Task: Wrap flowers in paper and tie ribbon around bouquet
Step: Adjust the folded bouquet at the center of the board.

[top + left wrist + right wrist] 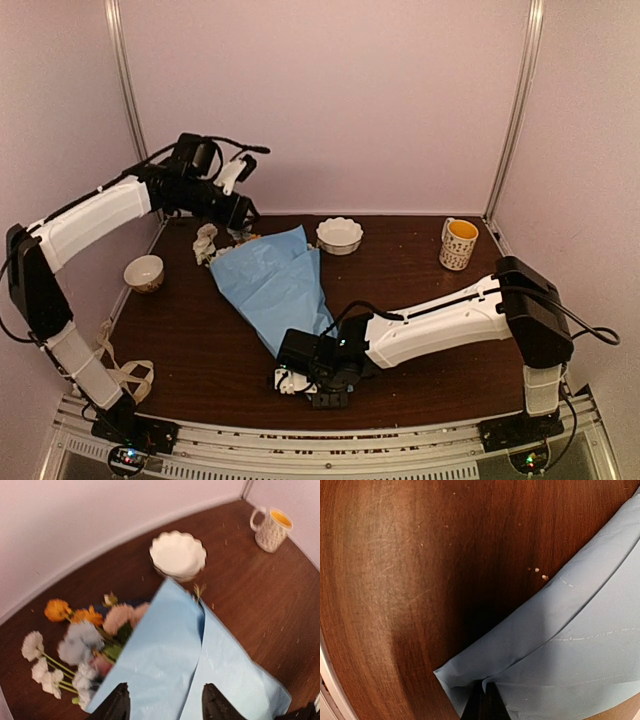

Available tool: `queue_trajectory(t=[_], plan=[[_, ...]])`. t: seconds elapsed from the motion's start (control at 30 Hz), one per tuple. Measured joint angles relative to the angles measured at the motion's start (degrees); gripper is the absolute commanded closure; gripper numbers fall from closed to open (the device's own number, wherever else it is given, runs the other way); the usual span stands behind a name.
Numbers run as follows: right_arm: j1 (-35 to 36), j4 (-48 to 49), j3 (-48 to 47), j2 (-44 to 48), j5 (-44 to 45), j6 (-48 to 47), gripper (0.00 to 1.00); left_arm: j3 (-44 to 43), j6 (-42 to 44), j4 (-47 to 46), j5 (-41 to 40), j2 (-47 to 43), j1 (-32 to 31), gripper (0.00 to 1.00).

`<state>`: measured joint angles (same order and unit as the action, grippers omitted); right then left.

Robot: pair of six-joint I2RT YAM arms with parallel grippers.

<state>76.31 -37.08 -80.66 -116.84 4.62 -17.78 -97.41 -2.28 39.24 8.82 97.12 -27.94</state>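
The light-blue paper [272, 285] lies folded into a cone over the flowers [206, 243], with its wide end at the back left. In the left wrist view the blooms [80, 640] stick out from under the paper [170, 655] in orange, pink, white and pale blue. My left gripper [165, 706] hovers above the wide end, open, with nothing between its fingers. In the top view the left gripper [240, 212] is raised by the back wall. My right gripper [485, 702] is shut on the cone's narrow end [470, 675], low over the table near the front [305, 368]. The beige ribbon [125, 375] lies at the front left edge.
A white scalloped bowl [340, 236] stands just right of the paper's wide end. A patterned mug [458, 243] is at the back right. A small brown-and-white bowl [145, 272] sits at the left. The dark wooden table [420, 270] is walled on three sides.
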Motion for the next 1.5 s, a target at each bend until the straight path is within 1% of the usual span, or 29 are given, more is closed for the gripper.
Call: queue_trajectory(t=[0.03, 0.07, 0.13, 0.23, 0.3, 0.4, 0.43, 0.57, 0.7, 0.8, 0.87, 1.03, 1.13, 1.2, 1.23, 1.3, 1.4, 1.5], plan=[[0.0, -0.02, -0.02, 0.0, 0.0, 0.0, 1.0, 8.2, -2.23, -2.29, 0.98, -3.37, 0.0, 0.53], [0.0, -0.02, -0.02, -0.02, 0.0, -0.02, 1.0, 13.55, -4.04, -3.54, 1.79, -5.07, 0.0, 0.51], [0.0, -0.02, -0.04, -0.02, 0.0, -0.02, 1.0, 23.87, -7.63, -5.97, 3.26, -6.88, -0.02, 0.45], [0.0, -0.02, -0.04, -0.02, 0.0, -0.04, 1.0, 34.16, -11.87, -9.42, 5.79, -6.64, -0.02, 0.34], [0.0, -0.02, -0.04, -0.02, 0.0, -0.02, 1.0, 37.73, -13.64, -11.19, 6.97, -6.58, -0.04, 0.28], [0.0, -0.02, -0.04, -0.04, 0.0, 0.0, 1.0, 38.66, -14.6, -14.47, 7.06, -6.36, -0.2, 0.25], [0.0, -0.02, -0.04, -0.02, 0.0, 0.0, 1.0, 38.66, -14.6, -15.61, 7.06, -6.16, -0.2, 0.26], [0.0, 0.0, -0.02, -0.02, 0.0, 0.02, 1.0, 38.66, -14.6, -19.43, 8.04, -3.48, -0.2, 0.32], [0.0, 0.0, -0.02, -0.04, 0.0, 0.13, 1.0, 38.64, -14.56, -20.85, 9.86, 0.5, -0.2, 0.32], [0.0, 0.0, -0.02, -0.04, 0.0, 0.17, 1.0, 38.64, -14.32, -20.96, 10.4, 1.36, -0.2, 0.32], [0.0, -0.02, -0.02, -0.04, 0.02, 0.17, 1.0, 38.64, -13.94, -21.22, 10.8, 1.36, -0.2, 0.3], [0.0, 0.0, -0.02, -0.04, 0.02, 0.2, 1.0, 38.64, -12.66, -20.68, 9.88, 1.64, -0.57, 0.15], [0.0, 0.0, -0.02, -0.02, 0.02, 0.22, 1.0, 38.62, -11.67, -19.56, 7.69, 1.57, -0.76, 0.13], [0.0, 0.0, -0.02, -0.04, 0.02, 0.2, 1.0, 38.45, -10.97, -18.75, 6.62, 1.55, -0.76, 0.16], [0.0, 0.02, 0.0, -0.02, 0.02, 0.2, 1.0, 38.27, -10.75, -18.36, 6.47, 1.55, -0.76, 0.2], [0.0, 0.02, 0.0, -0.04, 0.02, 0.22, 1.0, 37.81, -10.47, -18.1, 7.08, 1.55, -0.76, 0.26], [0.0, 0.07, 0.04, -0.02, 0.02, 0.28, 1.0, 37.73, -10.19, -18.64, 10.78, 1.55, -0.83, 0.31], [0.0, 0.09, 0.04, -0.02, 0.04, 0.44, 1.0, 37.75, -9.49, -19.26, 14.73, 1.55, -1.73, 0.4]])
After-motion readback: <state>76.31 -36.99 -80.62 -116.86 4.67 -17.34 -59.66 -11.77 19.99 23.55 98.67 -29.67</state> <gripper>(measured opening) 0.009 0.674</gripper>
